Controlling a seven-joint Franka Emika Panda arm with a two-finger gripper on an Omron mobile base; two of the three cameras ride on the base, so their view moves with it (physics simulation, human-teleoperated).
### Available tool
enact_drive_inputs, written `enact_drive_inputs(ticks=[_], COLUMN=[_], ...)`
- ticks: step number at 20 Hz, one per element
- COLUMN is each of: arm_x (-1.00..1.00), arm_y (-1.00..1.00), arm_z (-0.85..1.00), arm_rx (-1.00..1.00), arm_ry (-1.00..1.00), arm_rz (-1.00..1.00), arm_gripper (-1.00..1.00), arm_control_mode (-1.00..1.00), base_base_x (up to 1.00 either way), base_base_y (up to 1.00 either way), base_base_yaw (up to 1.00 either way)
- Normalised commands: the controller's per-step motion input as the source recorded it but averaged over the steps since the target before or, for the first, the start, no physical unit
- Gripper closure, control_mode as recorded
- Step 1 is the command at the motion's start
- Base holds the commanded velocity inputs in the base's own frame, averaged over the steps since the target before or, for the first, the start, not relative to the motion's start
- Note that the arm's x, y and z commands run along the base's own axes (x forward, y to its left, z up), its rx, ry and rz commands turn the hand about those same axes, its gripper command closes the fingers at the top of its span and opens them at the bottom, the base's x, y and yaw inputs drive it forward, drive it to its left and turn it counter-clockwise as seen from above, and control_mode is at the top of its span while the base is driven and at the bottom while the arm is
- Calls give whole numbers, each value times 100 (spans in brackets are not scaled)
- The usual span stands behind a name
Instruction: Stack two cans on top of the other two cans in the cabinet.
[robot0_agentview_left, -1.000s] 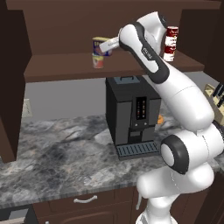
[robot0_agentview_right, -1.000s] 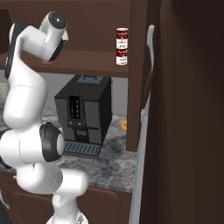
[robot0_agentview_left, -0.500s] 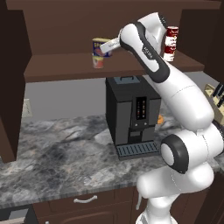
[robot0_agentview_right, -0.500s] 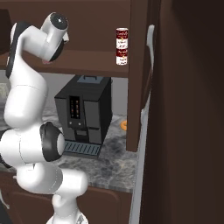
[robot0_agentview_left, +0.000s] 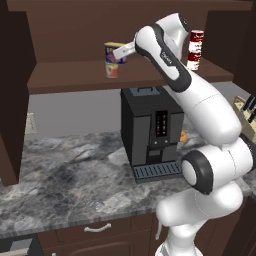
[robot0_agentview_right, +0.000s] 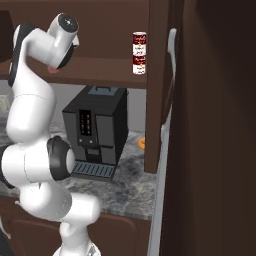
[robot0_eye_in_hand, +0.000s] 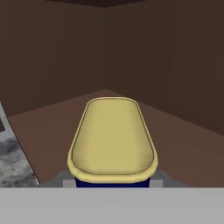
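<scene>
Grey marbled surface (robot0_agentview_left: 65, 185) with a black coffee machine (robot0_agentview_left: 150, 132) against a grey wall (robot0_agentview_left: 75, 117). Dark brown drawers (robot0_agentview_left: 95, 230) with silver handles sit below.

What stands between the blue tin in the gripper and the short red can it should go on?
Nothing visible. The gripper holds the blue tin directly over the short red can on the cabinet shelf, apparently resting on it. The stacked soup cans stand far aside.
</scene>
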Motion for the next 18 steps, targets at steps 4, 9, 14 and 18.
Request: enact_drive_inputs(ticks=[4, 9, 14, 18], arm_x=[12, 8, 9, 11], arm_y=[1, 4, 7, 5], arm_z=[-1, -4, -9, -6], arm_rx=[0, 0, 0, 0], arm_ry=[0, 0, 0, 0], arm_rz=[0, 0, 0, 0], arm_gripper=[100, 100, 100, 100], arm_control_mode=[-100, -100, -100, -100], base_base_x=[0, 0, 0, 0], base_base_y=[0, 0, 0, 0], base_base_yaw=[0, 0, 0, 0])
